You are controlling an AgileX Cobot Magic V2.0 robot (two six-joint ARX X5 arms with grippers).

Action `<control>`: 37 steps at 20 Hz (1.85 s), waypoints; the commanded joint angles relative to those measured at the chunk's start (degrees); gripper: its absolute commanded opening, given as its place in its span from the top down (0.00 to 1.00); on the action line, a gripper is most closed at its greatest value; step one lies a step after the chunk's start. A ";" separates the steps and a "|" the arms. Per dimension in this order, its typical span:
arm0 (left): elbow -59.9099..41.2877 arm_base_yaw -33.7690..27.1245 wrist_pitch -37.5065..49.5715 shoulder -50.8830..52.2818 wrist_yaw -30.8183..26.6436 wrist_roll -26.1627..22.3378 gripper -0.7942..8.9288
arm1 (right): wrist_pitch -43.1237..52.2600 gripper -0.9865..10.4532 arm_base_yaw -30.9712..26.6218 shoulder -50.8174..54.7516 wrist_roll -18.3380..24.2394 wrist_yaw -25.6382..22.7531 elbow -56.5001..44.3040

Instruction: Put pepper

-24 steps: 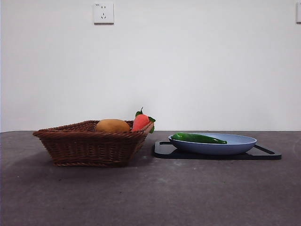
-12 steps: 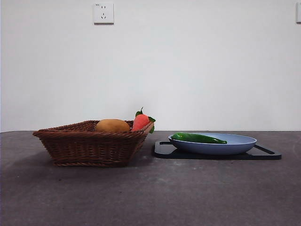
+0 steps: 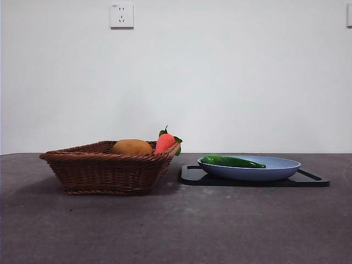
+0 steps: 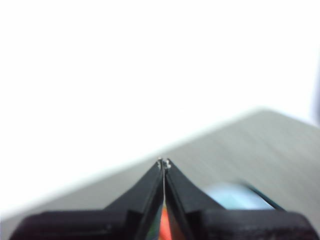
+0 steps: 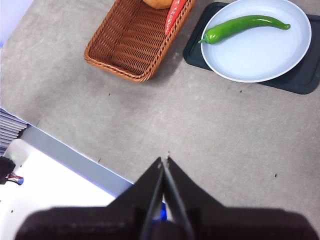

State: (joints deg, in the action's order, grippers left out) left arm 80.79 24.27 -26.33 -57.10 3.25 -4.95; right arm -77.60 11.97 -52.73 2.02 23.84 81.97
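The long dark-green pepper (image 3: pixel 232 161) lies in the blue plate (image 3: pixel 275 170), which stands on a black tray (image 3: pixel 313 179) at the right of the table. The right wrist view shows the pepper (image 5: pixel 240 26) lying across the plate (image 5: pixel 265 55) from high above. My right gripper (image 5: pixel 164 162) is shut and empty, far from the plate. My left gripper (image 4: pixel 164 163) is shut and empty, held up and facing the wall, with a blurred bit of the plate (image 4: pixel 232 196) past its jaws. Neither gripper shows in the front view.
A brown wicker basket (image 3: pixel 104 168) stands left of the tray and holds a yellow-brown oval vegetable (image 3: pixel 131 147) and a red-orange vegetable with green leaves (image 3: pixel 165 141). The right wrist view shows the basket (image 5: pixel 135 45) and the table's edge (image 5: pixel 75 155).
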 commanded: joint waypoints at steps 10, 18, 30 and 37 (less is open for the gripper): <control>-47.95 -25.55 25.97 34.91 -0.24 -1.03 0.91 | -0.90 0.90 0.11 -0.52 0.44 -0.11 1.01; -69.92 -28.11 26.36 49.05 -0.22 3.69 0.91 | -0.87 0.90 0.11 -0.52 0.44 -0.13 1.01; -80.41 -28.11 25.46 57.05 -0.04 7.37 0.91 | -0.90 0.90 0.11 -0.52 0.44 -0.13 1.03; -80.39 -28.11 16.20 57.05 0.04 9.46 0.91 | -0.87 0.90 0.11 -0.52 0.44 -0.13 1.03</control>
State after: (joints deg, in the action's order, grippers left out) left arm 0.99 -3.64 -10.35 -0.27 3.16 3.99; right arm -77.60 11.97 -52.80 2.04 23.84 81.97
